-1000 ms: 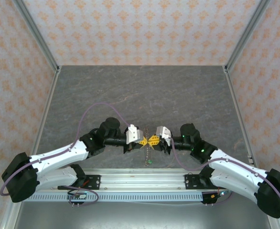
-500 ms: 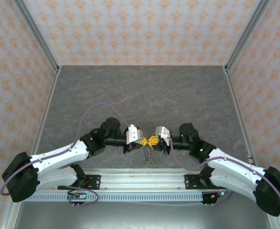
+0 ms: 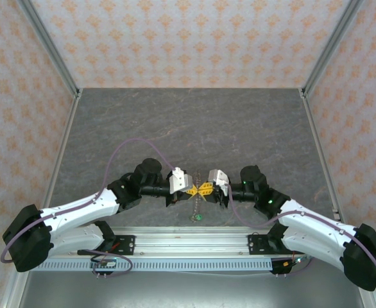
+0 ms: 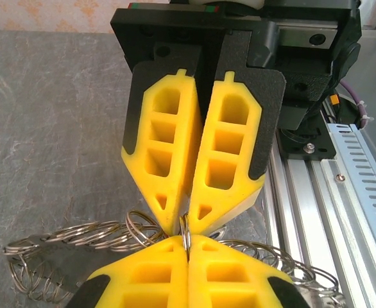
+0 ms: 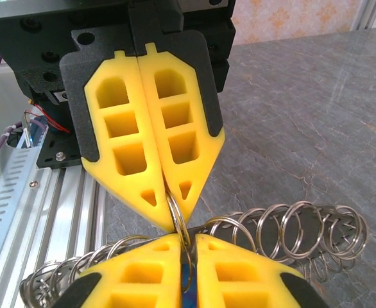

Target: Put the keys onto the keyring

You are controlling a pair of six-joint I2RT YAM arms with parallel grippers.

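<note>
My left gripper (image 3: 190,190) and right gripper (image 3: 205,188) meet tip to tip just above the table's near edge, the left shut, the right slightly open. A small silvery split ring (image 4: 186,232) is pinched between them, also seen as the ring (image 5: 178,218) in the right wrist view. A strip of blue tag (image 5: 188,282) sits deep between the right gripper's (image 5: 187,247) fingers. The keyring (image 3: 196,205), a chain of linked silvery rings, hangs below the left gripper (image 4: 188,251) and ends in a green tag (image 3: 199,217). Its rings (image 5: 290,231) trail to both sides. The red-tagged key is out of view.
The aluminium rail (image 3: 188,240) with the arm bases runs right under the hanging chain. Grey stone-patterned table (image 3: 188,128) stretches away behind the grippers, bounded by patterned walls (image 3: 188,38) at the back and both sides.
The right gripper has barely moved, staying close to the left one. The hanging chain with the green tag has swayed a little to the left.
</note>
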